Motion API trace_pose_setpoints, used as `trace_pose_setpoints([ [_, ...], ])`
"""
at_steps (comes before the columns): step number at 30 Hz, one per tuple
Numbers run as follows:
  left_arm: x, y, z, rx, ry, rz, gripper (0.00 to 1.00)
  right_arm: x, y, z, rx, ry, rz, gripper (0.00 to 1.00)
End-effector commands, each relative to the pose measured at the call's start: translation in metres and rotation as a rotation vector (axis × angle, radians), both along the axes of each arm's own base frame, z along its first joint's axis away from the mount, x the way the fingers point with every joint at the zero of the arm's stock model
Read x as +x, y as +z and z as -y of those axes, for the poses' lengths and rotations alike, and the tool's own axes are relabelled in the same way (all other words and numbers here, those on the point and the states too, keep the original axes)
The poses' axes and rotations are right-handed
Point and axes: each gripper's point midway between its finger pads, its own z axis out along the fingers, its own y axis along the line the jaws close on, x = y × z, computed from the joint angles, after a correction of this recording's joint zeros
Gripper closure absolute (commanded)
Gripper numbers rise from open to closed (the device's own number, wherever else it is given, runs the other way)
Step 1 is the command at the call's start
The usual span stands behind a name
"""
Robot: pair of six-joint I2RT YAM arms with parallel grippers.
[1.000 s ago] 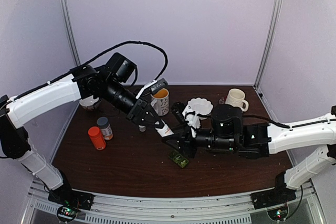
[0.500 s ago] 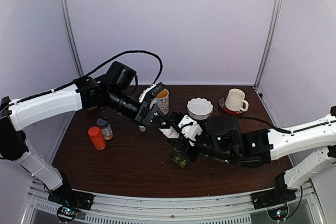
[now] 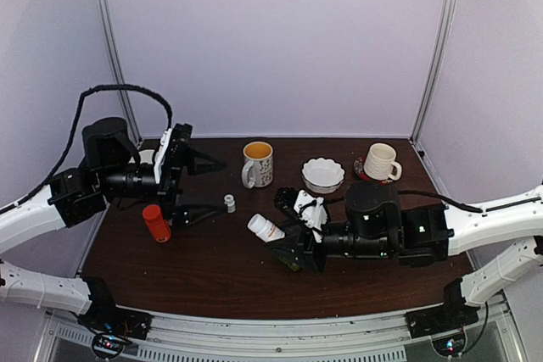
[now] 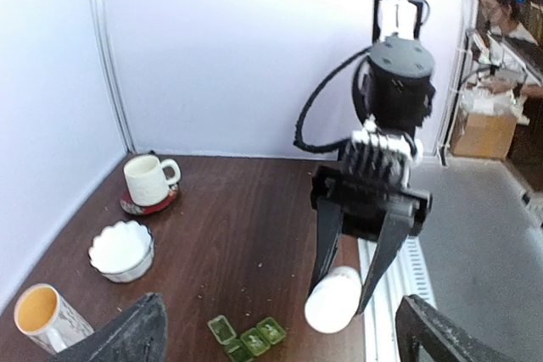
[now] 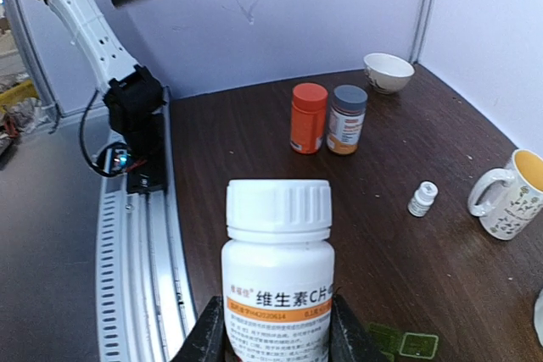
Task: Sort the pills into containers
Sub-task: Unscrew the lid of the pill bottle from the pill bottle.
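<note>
White bottle (image 5: 277, 269) (in right jaws) half-hides pill box (image 5: 409, 344).

At the back edge of the brown wooden worktop (image 3: 212, 281), left to right: a white ceramic mug (image 3: 257, 164), a white wavy bowl (image 3: 322, 175), a cream mug (image 3: 381, 161). The small dark-green pill box (image 4: 252, 341) lies in the middle, a white plastic pill bottle (image 3: 265, 227) just left of it.
</note>
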Motion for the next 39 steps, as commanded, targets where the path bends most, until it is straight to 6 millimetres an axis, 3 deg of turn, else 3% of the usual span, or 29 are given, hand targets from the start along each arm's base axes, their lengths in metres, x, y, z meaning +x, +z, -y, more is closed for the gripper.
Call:
trace_pose_setpoints([
  [1, -0.019, 0.020, -0.008, -0.142, -0.087, 0.507, 0.02, -0.020, 0.040, -0.001, 0.130, 0.134, -0.107, 1.00],
  [5, -0.054, -0.019, -0.012, -0.004, -0.366, 0.651, 0.03, -0.035, 0.045, -0.004, 0.134, 0.261, -0.180, 1.00],
  [9, -0.063, -0.027, -0.009, 0.040, -0.499, 0.649, 0.09, -0.044, 0.044, -0.011, 0.123, 0.352, -0.237, 1.00],
  [13, -0.056, -0.032, -0.001, 0.098, -0.541, 0.599, 0.21, -0.044, 0.044, -0.016, 0.125, 0.389, -0.271, 1.00],
  [20, -0.048, -0.042, 0.010, 0.163, -0.584, 0.547, 0.33, -0.039, 0.043, -0.026, 0.122, 0.399, -0.286, 1.00],
  [25, -0.050, -0.044, 0.012, 0.161, -0.602, 0.533, 0.34, -0.032, 0.045, -0.027, 0.155, 0.391, -0.304, 1.00],
  [39, -0.054, -0.043, 0.015, 0.137, -0.645, 0.542, 0.50, -0.026, 0.045, -0.035, 0.180, 0.391, -0.342, 1.00],
])
